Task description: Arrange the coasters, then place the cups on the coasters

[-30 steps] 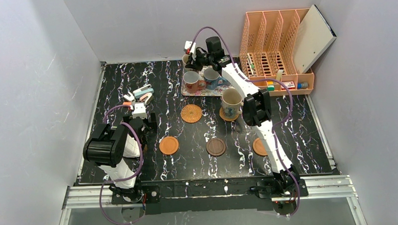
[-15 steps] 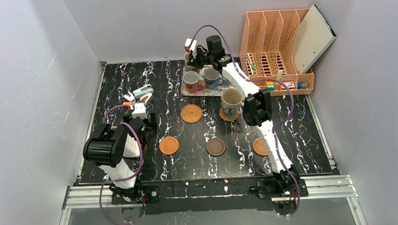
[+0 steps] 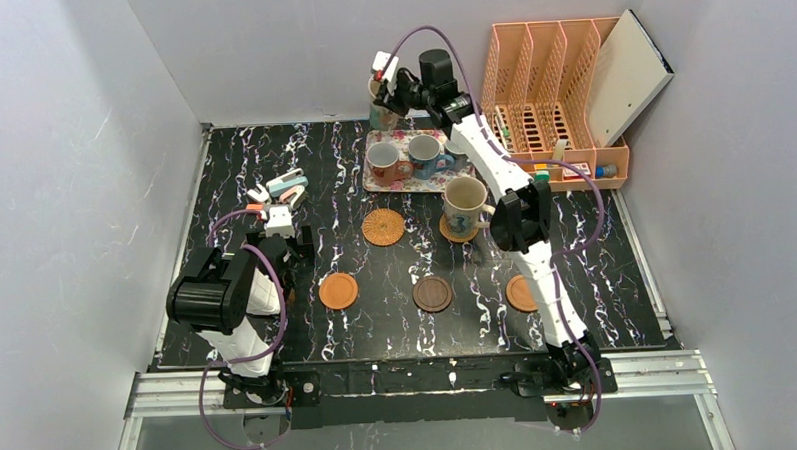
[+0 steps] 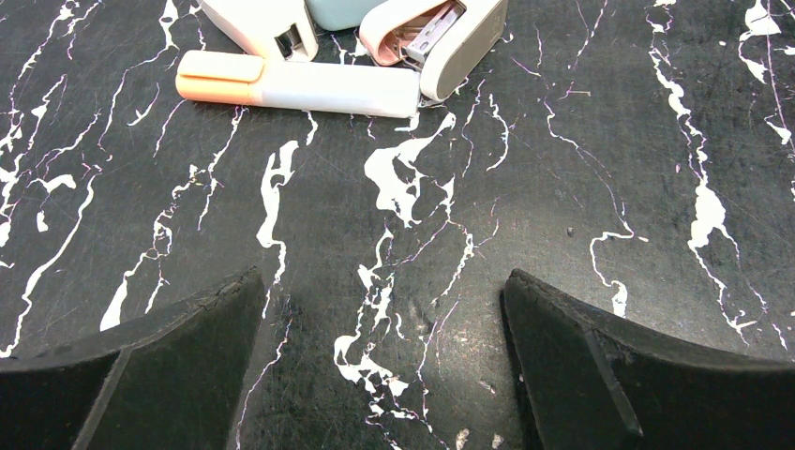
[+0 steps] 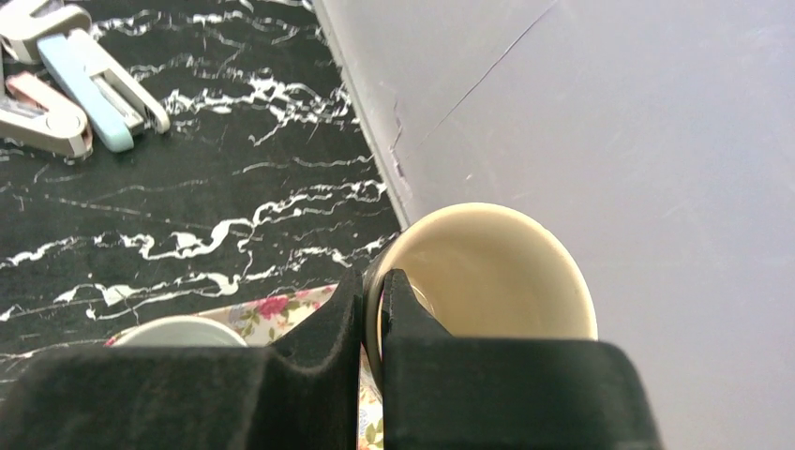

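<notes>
My right gripper (image 3: pixel 392 91) (image 5: pixel 375 291) is shut on the rim of a cream cup (image 3: pixel 380 116) (image 5: pixel 497 272), one finger inside and one outside, holding it in the air over the back edge of the floral tray (image 3: pixel 405 183). A white cup with a reddish handle (image 3: pixel 382 161) and a blue cup (image 3: pixel 424 154) stand on the tray. Another cream cup (image 3: pixel 464 205) sits on a woven coaster (image 3: pixel 447 230). Bare coasters are one woven (image 3: pixel 383 227), one orange-brown (image 3: pixel 338 290), one dark brown (image 3: pixel 432 293) and one orange-brown (image 3: pixel 518 293). My left gripper (image 4: pixel 384 291) is open over bare table.
Staplers and a marker (image 3: pixel 278 189) (image 4: pixel 300 84) lie just ahead of my left gripper. An orange file rack (image 3: pixel 555 99) with small items fills the back right corner. Grey walls close in the table at the back and sides.
My right gripper has risen with the cream cup, lifting it off the tray toward the back wall. The left arm has not moved.
</notes>
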